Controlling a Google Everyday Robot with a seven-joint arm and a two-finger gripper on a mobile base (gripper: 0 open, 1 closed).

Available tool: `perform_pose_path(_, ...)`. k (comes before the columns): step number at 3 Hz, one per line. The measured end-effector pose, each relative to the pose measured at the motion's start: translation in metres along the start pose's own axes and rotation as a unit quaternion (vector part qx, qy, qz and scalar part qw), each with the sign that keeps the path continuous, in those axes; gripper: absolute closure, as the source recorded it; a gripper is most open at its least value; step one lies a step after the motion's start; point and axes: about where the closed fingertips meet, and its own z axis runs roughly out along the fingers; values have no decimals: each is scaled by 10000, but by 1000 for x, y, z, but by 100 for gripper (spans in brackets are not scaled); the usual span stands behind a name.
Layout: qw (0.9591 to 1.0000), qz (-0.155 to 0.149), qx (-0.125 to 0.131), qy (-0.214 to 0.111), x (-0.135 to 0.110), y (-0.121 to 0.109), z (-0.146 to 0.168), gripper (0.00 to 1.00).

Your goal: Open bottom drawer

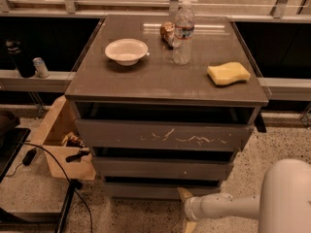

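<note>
Bottom drawer (pixel 155 190): lowest front of the cabinet (pixel 160 81), at 6 o'clock from the scratched front (pixel 121 135), with a dark gap above it. Not pulled out past the middle front (pixel 160 169).
Gripper (pixel 184 210): low near the floor, at 5 o'clock from the drawer's centre, just beside its lower edge. Jaws spread wide, nothing held.
On top: bowl (pixel 126 51), bottle (pixel 182 33), sponge (pixel 228 73).

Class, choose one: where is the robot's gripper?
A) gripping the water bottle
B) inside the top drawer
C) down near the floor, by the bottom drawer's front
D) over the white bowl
C: the gripper is low near the floor, just in front of the bottom drawer, toward its right end.
</note>
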Motion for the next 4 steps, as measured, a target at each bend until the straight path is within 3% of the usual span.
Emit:
perform_pose_path(2,9999,-68,94,-119,7,-18,1,0)
perform_pose_path(4,9997,-64,219,-39,26,-32,11,0)
